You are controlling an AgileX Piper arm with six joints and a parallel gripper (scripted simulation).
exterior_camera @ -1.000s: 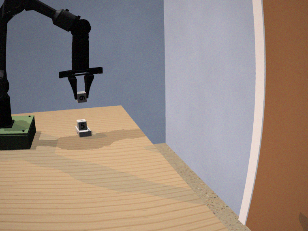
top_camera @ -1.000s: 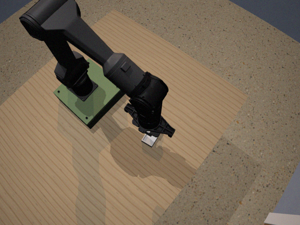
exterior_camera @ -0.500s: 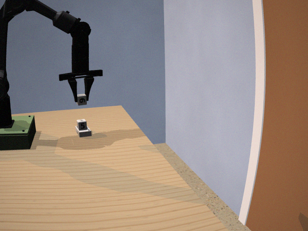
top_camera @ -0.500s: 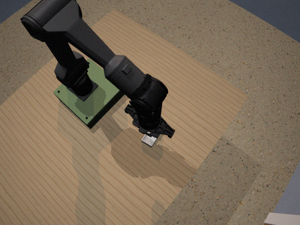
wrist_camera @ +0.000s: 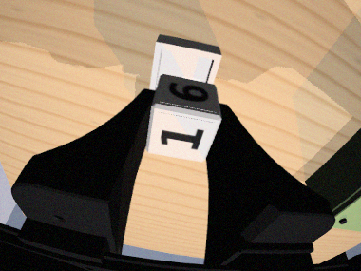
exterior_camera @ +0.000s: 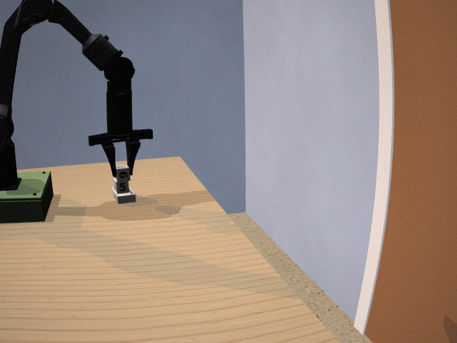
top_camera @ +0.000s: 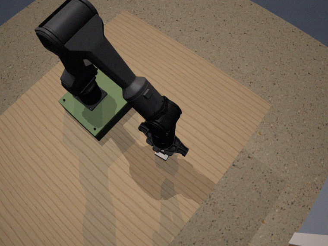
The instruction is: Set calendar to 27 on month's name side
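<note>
My gripper [exterior_camera: 122, 174] [wrist_camera: 182, 112] is shut on a white cube [exterior_camera: 122, 168] [wrist_camera: 182, 145]. In the wrist view its faces show a 1 and a 6 or 9, both lying sideways. The exterior view also shows the 6 or 9 sideways. The other cube [exterior_camera: 122, 186] stands in the tray [top_camera: 161, 156] [exterior_camera: 125, 198] [wrist_camera: 190, 45], with an upright 5 facing that camera. The held cube is above it and overlaps it there; I cannot tell if they touch. The wrist view hides the lower cube. The tray looks flat on the table. No month name is readable.
The green base block [top_camera: 97, 121] [exterior_camera: 26, 210] of the arm stands left of the tray in the top and exterior views. The wooden board [top_camera: 219, 98] [exterior_camera: 152, 251] ends to the right of the tray. The arm covers most of the tray in the top view.
</note>
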